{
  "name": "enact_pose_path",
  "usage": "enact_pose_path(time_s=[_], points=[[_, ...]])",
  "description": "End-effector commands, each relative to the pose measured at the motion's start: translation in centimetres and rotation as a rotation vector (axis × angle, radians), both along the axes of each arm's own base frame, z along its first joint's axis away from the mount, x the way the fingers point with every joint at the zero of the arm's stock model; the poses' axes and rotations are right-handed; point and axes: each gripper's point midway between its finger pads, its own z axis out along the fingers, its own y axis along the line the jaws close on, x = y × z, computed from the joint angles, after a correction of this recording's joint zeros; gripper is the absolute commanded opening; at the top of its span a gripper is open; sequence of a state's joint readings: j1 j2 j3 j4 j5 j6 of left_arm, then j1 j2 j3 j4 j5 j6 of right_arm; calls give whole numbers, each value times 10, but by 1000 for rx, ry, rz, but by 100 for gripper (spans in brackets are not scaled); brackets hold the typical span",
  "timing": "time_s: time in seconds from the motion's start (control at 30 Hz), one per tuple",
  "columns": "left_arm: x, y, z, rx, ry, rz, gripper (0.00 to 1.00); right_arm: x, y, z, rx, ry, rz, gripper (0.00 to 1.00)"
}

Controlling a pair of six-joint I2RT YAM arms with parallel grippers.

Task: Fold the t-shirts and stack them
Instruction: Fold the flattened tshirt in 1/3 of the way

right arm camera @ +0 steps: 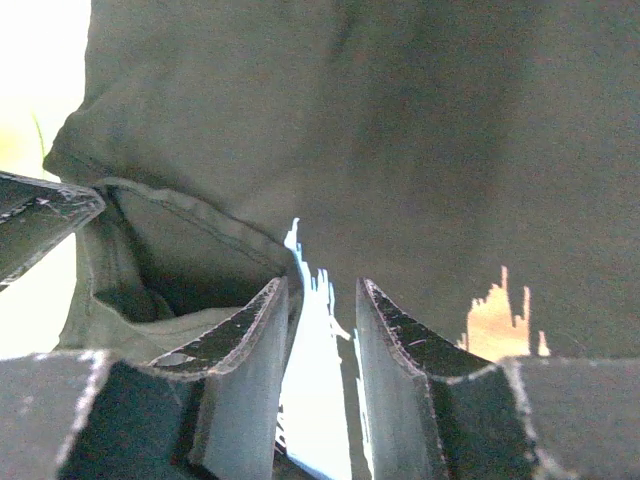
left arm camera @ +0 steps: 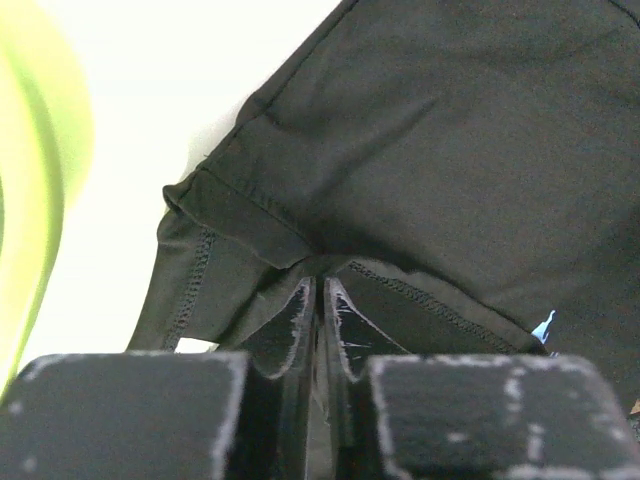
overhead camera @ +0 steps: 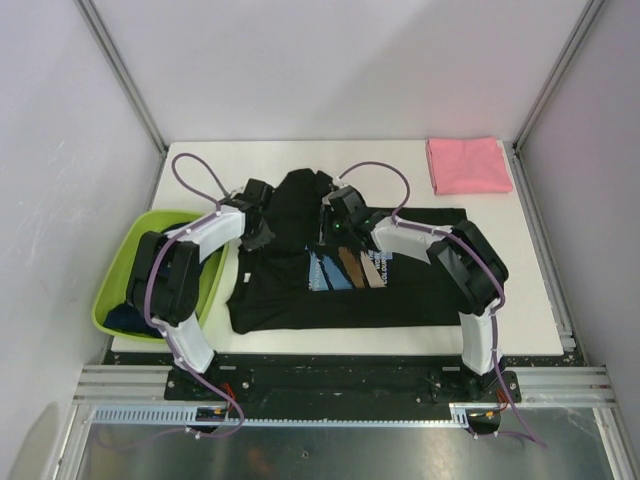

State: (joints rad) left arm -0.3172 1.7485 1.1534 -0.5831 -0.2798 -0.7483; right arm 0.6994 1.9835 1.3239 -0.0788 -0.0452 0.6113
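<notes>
A black t-shirt (overhead camera: 330, 300) with a blue, brown and white chest print (overhead camera: 350, 270) lies spread across the table, its upper part bunched at the back. My left gripper (overhead camera: 262, 232) sits at the shirt's collar. In the left wrist view its jaws (left arm camera: 320, 285) are shut on a gathered fold of the black cloth (left arm camera: 450, 150) by the stitched hem. My right gripper (overhead camera: 333, 238) is low over the chest. Its jaws (right arm camera: 320, 290) stand open with the blue print (right arm camera: 318, 330) showing between them. A folded pink t-shirt (overhead camera: 468, 165) lies at the back right.
A lime-green basin (overhead camera: 120, 270) stands on the table's left edge, with dark navy cloth (overhead camera: 130, 317) in it; its rim (left arm camera: 30, 200) shows close to my left gripper. Bare white table (overhead camera: 500, 260) lies to the right of the black shirt.
</notes>
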Motion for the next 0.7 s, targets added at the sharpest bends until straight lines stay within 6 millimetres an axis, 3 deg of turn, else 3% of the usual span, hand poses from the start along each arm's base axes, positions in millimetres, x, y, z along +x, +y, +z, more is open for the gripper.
enact_pose_path(time_s=[0.0,0.1,0.3,0.67], points=[[22,-6,13,-25,-52,18,6,7,20,17,24,-47,30,39],[29,-9,16,-37,-62,27,1,5,24,14,16,-42,39,40],[42,-13,18,-49,-76,36,0,-1,33,7,6,-31,66,43],[43,-11,9,-39,-58,49,0,-13,56,2,-19,-32,118,46]])
